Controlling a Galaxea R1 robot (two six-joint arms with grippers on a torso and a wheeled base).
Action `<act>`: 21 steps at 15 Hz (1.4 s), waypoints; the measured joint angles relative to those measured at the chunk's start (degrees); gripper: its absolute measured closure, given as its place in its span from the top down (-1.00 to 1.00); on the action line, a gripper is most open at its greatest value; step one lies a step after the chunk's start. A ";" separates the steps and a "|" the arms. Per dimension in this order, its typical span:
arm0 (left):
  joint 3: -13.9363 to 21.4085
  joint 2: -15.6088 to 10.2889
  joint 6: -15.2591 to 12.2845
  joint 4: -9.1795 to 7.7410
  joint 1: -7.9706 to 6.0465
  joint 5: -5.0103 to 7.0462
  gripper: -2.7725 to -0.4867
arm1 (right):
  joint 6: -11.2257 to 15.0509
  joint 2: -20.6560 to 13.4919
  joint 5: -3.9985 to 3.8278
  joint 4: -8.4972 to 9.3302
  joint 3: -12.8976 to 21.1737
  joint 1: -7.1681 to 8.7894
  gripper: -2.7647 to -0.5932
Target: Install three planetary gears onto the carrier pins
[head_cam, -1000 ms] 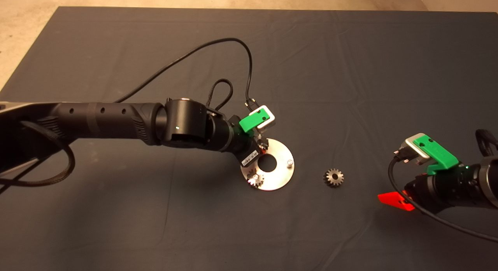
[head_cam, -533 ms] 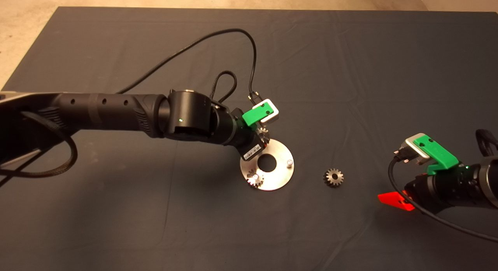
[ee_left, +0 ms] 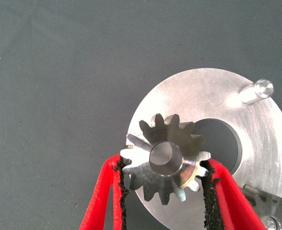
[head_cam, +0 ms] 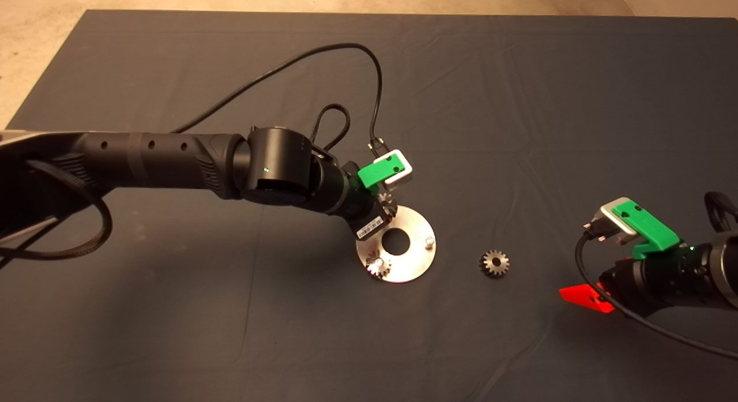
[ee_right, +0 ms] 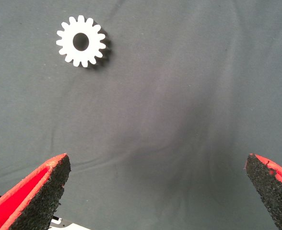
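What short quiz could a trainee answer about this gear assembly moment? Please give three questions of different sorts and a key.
1. True or false: the left gripper holds a planetary gear over the carrier plate.
2. How many carrier pins already carry a seated gear?
A. none
B. one
C. three
3. Fill in: the loose gear lies on the mat between the plate and the ____ gripper.

Key: 1 true; 2 B; 3 right (it is open and parked above the mat).
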 joint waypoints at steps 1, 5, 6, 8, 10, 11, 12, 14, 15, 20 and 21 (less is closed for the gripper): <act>0.00 0.00 0.01 -0.03 0.00 0.02 -0.79 | 0.00 0.00 0.07 0.00 0.00 0.00 0.97; -1.33 0.00 1.96 -0.14 0.02 -0.15 -0.79 | 0.00 0.00 0.10 0.00 0.00 -0.02 0.97; -1.51 0.00 1.96 -0.14 0.02 -0.22 -0.79 | 0.00 0.00 0.16 0.00 0.00 0.00 0.97; -1.54 0.00 1.96 -0.15 0.03 -0.37 -0.79 | 0.00 0.00 0.24 0.00 0.00 0.00 0.97; -1.65 0.02 1.96 -0.14 0.04 -0.88 -0.79 | 0.00 0.00 0.46 0.02 0.00 0.00 0.97; -1.65 0.02 1.96 -0.14 0.04 -1.18 -0.79 | 0.00 0.00 0.51 0.00 0.00 0.00 0.97; -1.67 0.11 1.96 -0.14 0.04 -1.22 -0.79 | 0.00 0.00 0.54 0.00 0.00 0.00 0.97; -1.69 0.46 1.96 -0.14 0.04 -1.41 -0.79 | 0.00 0.00 0.66 0.02 0.00 0.00 0.97; -1.69 0.61 1.96 -0.14 0.04 -1.88 -0.79 | 0.00 0.02 0.66 0.00 0.00 0.00 0.97; -1.87 0.79 2.87 -0.14 0.39 -2.16 -0.79 | 0.00 0.00 0.68 0.00 0.00 0.00 0.97; -1.90 0.77 3.01 -0.13 0.37 -2.16 -0.79 | 0.00 0.00 0.71 0.00 0.00 0.00 0.97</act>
